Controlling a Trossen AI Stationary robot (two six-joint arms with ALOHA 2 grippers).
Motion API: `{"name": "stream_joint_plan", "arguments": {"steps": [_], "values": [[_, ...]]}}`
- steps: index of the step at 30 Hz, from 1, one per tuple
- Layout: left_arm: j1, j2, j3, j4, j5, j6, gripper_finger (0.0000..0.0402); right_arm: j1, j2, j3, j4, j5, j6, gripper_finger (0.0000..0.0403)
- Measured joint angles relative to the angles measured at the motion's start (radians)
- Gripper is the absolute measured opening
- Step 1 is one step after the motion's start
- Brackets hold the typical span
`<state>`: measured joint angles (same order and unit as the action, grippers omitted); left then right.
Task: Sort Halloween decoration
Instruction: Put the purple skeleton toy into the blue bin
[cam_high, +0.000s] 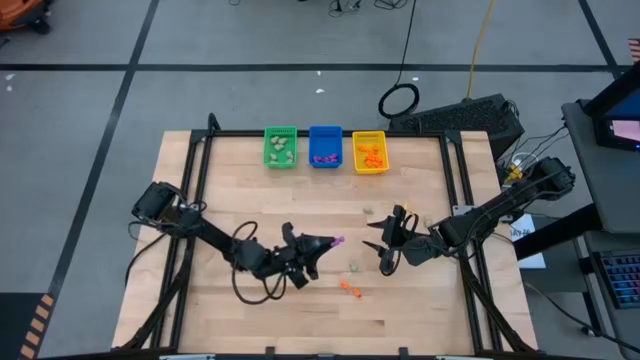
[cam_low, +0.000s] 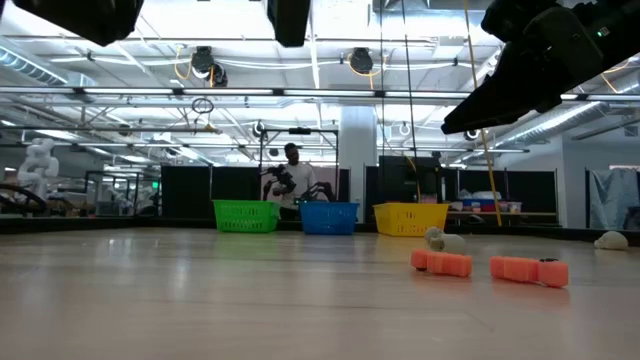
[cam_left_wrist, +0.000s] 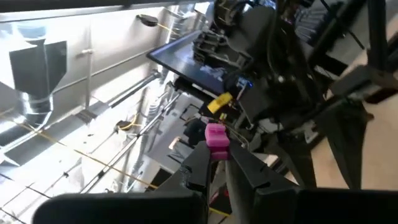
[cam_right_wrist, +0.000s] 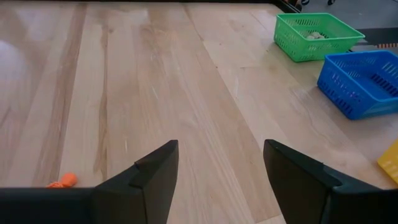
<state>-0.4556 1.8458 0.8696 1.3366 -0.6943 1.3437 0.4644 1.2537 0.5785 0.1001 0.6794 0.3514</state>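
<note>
The left tool (cam_high: 333, 242) hangs over the middle of the wooden desk (cam_high: 240, 170), pinched onto a small purple trinket (cam_high: 339, 241) at its fingertips; the left wrist view shows that purple piece (cam_left_wrist: 216, 138) clamped between the two dark fingers (cam_left_wrist: 199, 163) and raised off the wood. Just beyond it, nearer the front edge, two orange trinkets (cam_high: 349, 288) lie loose on the desk, close together; in the low view they sit side by side (cam_low: 441, 263) with a pale beige piece (cam_low: 444, 240) just behind them. Another pale piece (cam_high: 354, 266) lies between the two arms, and one more (cam_high: 368, 211) rests farther back. Along the back edge stand three bins in a row: the green bin (cam_high: 280, 147) holding pale pieces, the blue bin (cam_high: 325, 146) holding purple ones, and the yellow bin (cam_high: 369, 152) holding orange ones. To the right, the right tool (cam_high: 382, 247) hovers above the desk with its fingers (cam_right_wrist: 154, 171) spread wide and nothing between them.
</note>
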Motion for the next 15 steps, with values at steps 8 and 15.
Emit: {"name": "stream_joint_plan", "arguments": {"steps": [8, 15], "values": [[0.038, 0.000, 0.000, -0.007, -0.075, -0.106, 0.0030, 0.000, 0.000, 0.000, 0.000, 0.000, 0.002, 0.0222], [0.179, 0.000, 0.000, -0.015, -0.113, -0.134, 0.0030, 0.000, 0.000, 0.000, 0.000, 0.000, 0.004, 0.0222]]}}
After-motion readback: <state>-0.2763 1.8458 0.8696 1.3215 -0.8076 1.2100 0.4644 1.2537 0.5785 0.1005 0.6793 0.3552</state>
